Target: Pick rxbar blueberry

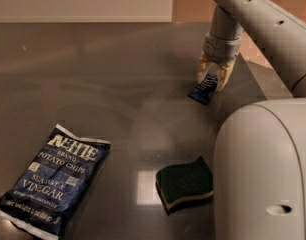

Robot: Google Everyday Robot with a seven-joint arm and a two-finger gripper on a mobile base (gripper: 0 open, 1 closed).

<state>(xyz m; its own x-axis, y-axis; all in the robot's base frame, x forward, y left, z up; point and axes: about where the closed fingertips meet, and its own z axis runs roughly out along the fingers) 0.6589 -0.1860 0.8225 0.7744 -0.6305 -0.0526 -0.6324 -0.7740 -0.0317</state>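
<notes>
The rxbar blueberry point(203, 90) is a small dark navy bar at the far right of the grey table point(118, 74). It is tilted, with its far end raised between the fingers and its near end on the table. My gripper point(213, 78) points down from the arm and is closing around the bar's upper end. Its tan fingers point(202, 70) stand on either side of the wrapper.
A large blue Kettle potato chips bag point(50, 181) lies at the front left. A dark green sponge point(185, 184) lies at the front middle. The robot's white body point(265, 174) fills the front right. The table's right edge point(263, 76) runs just beyond the gripper.
</notes>
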